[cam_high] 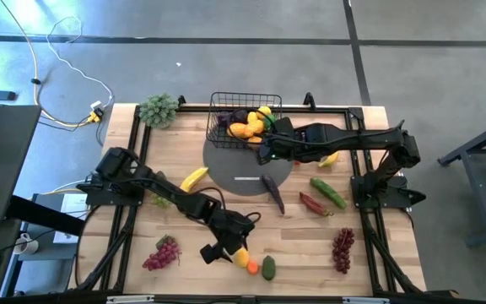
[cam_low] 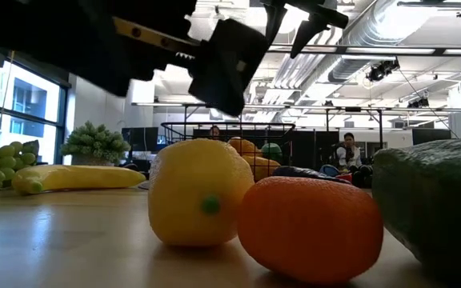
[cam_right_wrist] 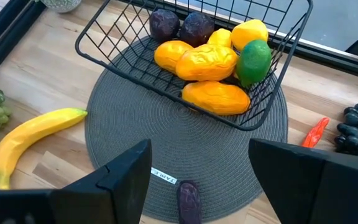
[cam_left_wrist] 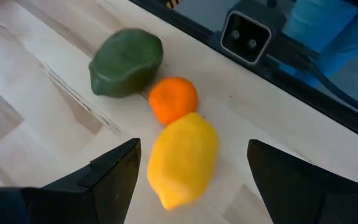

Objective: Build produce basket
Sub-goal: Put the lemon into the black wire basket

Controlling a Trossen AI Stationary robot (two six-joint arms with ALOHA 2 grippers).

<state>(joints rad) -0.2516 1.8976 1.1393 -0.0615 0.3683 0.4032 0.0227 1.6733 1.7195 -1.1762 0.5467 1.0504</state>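
Note:
A yellow lemon (cam_left_wrist: 182,158) lies on the wooden table near its front edge, touching an orange fruit (cam_left_wrist: 173,99); a green avocado (cam_left_wrist: 127,62) sits just beyond. My left gripper (cam_left_wrist: 194,146) hangs open just above the lemon (cam_low: 198,192), one finger on either side, touching nothing. The black wire basket (cam_high: 218,105) stands on a round dark mat (cam_high: 226,173) at the far middle and holds orange mangoes (cam_right_wrist: 207,62), a lemon, a green fruit and purple pieces. My right gripper (cam_right_wrist: 201,180) hovers open above the mat, near the basket's front side.
Loose produce lies around: a banana (cam_high: 194,178), green grapes (cam_high: 160,201), red grapes (cam_high: 163,253), an eggplant (cam_high: 272,192), a chili (cam_high: 314,203), a cucumber (cam_high: 328,192), dark grapes (cam_high: 342,249). A leafy bunch (cam_high: 159,110) stands at the far left corner.

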